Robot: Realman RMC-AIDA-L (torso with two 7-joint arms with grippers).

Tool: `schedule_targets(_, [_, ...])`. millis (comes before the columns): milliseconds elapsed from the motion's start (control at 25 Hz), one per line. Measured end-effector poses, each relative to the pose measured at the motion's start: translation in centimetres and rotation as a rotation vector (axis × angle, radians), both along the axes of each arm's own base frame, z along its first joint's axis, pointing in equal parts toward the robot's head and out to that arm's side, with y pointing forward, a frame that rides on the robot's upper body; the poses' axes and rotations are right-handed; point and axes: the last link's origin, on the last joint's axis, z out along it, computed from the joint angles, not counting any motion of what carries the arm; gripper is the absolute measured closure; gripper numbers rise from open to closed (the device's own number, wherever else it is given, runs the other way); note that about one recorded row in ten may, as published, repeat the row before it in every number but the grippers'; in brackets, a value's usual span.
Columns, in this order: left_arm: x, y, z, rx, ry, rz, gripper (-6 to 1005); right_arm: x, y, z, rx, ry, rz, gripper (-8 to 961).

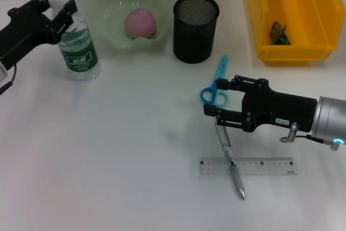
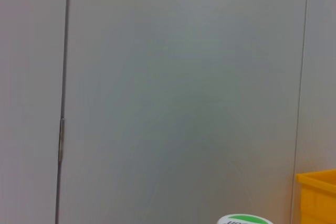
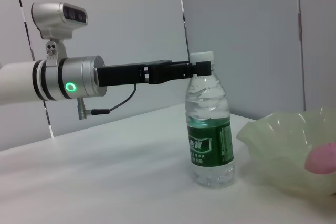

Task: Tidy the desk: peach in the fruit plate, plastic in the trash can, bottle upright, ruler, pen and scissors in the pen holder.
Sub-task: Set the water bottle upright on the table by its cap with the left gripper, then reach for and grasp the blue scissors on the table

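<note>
Bright, even overhead light, soft faint shadows, all views sharp.

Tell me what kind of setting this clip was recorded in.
Most likely an office or lab desk set up for a tidying trial: a plain white table against grey wall panels, with stationery laid out, namely a ruler, scissors and a mesh pen holder.

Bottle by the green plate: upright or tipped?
Upright: the clear plastic bottle with the green label stands on its base, white cap up, left claw at its neck.
</note>
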Motion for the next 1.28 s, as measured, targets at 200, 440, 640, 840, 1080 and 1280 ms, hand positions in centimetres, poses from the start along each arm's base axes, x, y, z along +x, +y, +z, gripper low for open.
schedule_targets(200, [0.02,0.00,-0.01,0.003,0.002,-0.002,473,-0.01,-0.01,0.00,0.000,0.001,0.000,236])
schedule_targets(440, [0.02,-0.04,-0.11,0.000,0.000,-0.001,468,-0.02,-0.02,0.00,-0.001,0.001,0.001,236])
schedule_targets(640, [0.09,-0.08,-0.16,-0.002,-0.002,-0.005,464,-0.11,-0.08,0.03,-0.003,0.007,0.005,236])
schedule_targets(840, [0.11,-0.08,-0.22,-0.007,-0.003,-0.004,418,-0.13,-0.08,0.05,-0.003,0.009,0.006,237])
schedule_targets(1080, [0.11,-0.08,-0.20,-0.010,-0.002,-0.006,246,-0.08,-0.13,0.04,-0.004,0.009,0.004,237])
schedule_targets(1280, [0.22,-0.11,-0.34,-0.018,-0.002,-0.012,242,-0.04,-0.18,0.02,-0.004,0.009,0.003,237])
